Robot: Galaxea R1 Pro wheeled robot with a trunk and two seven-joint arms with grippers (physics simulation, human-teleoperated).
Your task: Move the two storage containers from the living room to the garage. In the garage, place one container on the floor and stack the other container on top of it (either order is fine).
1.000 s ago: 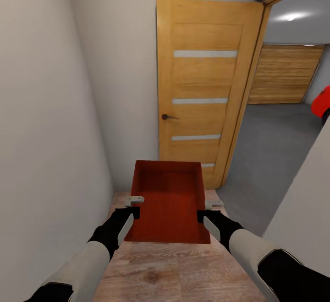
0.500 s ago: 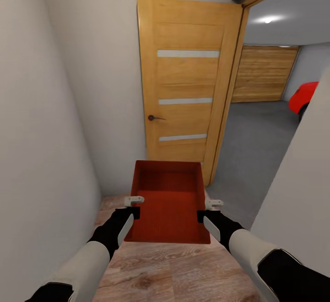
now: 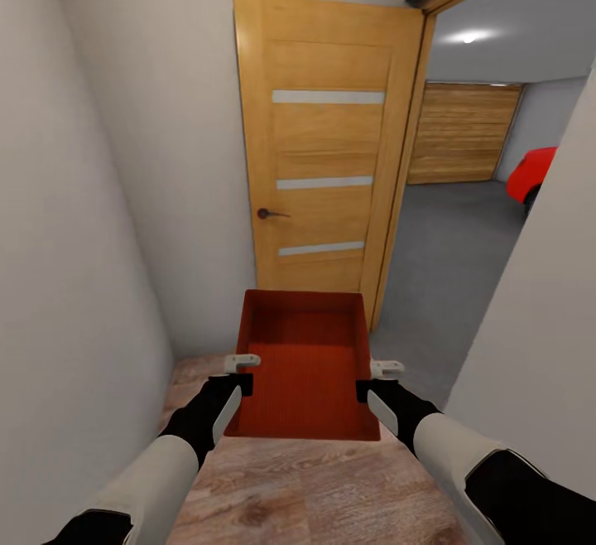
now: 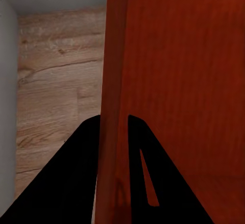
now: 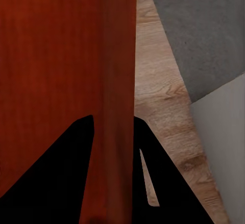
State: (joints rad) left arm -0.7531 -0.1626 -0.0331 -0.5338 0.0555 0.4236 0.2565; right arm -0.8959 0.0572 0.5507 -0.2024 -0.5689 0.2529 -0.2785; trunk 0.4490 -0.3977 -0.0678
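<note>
Load: you are carrying one matte orange-red rectangular open-topped storage container [image 3: 305,363] out in front of you, clear of the light wood plank flooring [image 3: 314,487] beneath it.
Long axis: the container's long side runs straight away from you, its far end pointing at the honey-wood door with frosted horizontal strips [image 3: 327,172].
Left gripper [image 3: 242,369]: your left wrist view shows its two dark fingers [image 4: 76,178] straddling the container's left wall, one inside and one outside, pinched onto that rim.
Right gripper [image 3: 374,378]: the same hold mirrored; in your right wrist view the fingers [image 5: 66,168] close narrowly on the right wall.
Balance: both arms sit level with each other on opposite long walls, so neither is nearer; the load hangs between them.
Garage: the doorway opening [image 3: 463,222] lies ahead and to your right, with the dark grey concrete floor [image 3: 447,247] beyond it, starting close by, off the container's right side.
Key relation: the container's long axis points at the door leaf, not at the opening, so I judge you need to swing right before driving on.
Clearance: plain white walls [image 3: 74,197] stand close on both sides; the near right wall corner [image 3: 538,296] looks the likeliest place to clip.
Also there: a glossy red rounded thing [image 3: 534,174] sits inside the garage at the far right, before a slatted wooden garage door [image 3: 463,132].
Task stage: transport, by my reading; nothing is set down in the garage that I can see.
</note>
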